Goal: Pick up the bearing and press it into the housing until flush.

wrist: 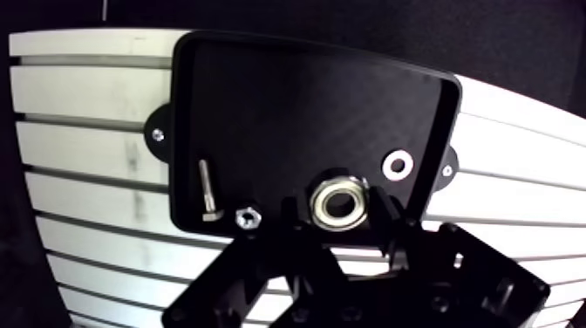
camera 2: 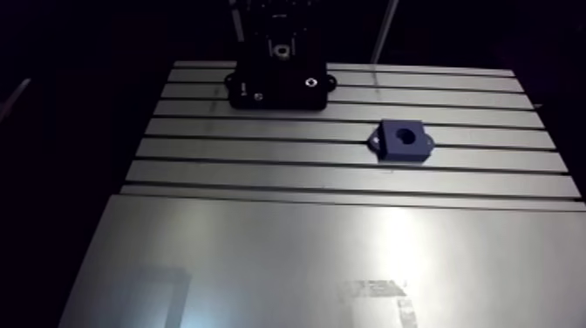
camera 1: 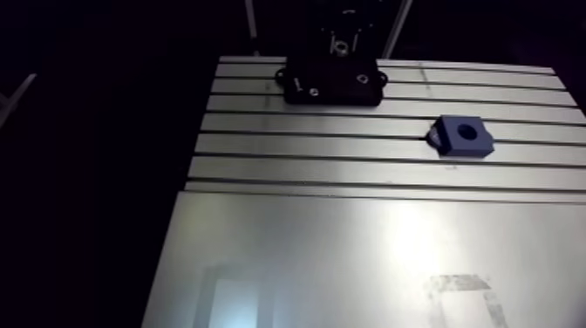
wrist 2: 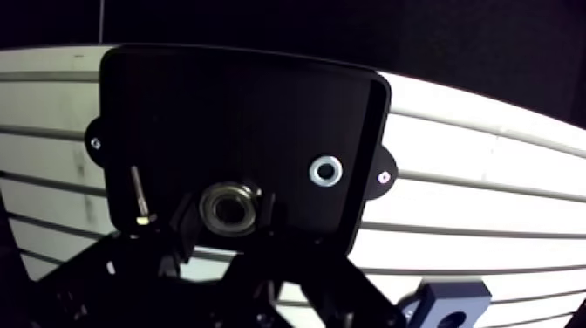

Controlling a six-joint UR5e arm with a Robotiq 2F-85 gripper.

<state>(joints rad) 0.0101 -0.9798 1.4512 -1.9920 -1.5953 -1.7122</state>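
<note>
The bearing, a bright steel ring with a darker inner race, sits face-up between the two black fingers of the pincer. In the wrist view the pads stand close against its outer ring on either side, so the pincer reads as closed on the bearing, its fingers held apart only by the ring's width. Whether the bearing rests on the surface below or is lifted off it cannot be told. Under it lies a shallow black tray with a raised rim and rounded corners, and the bearing is near the tray's edge closest to the pincer. A small silver washer lies flat in the tray beside the bearing, apart from it. On the bearing's other side a slim bolt lies on the tray floor, with a hex nut just beside its end. The tray has small ears at its sides, each with a screw set down onto the slotted aluminium tabletop. In the arm view the tray is at the far end of the tabletop with the wrist above it. The housing, a dark blue block with a round bore in its top face, stands on the slotted part of the tabletop, well apart from the tray and to one side of it. Its bore shows dark.
</note>
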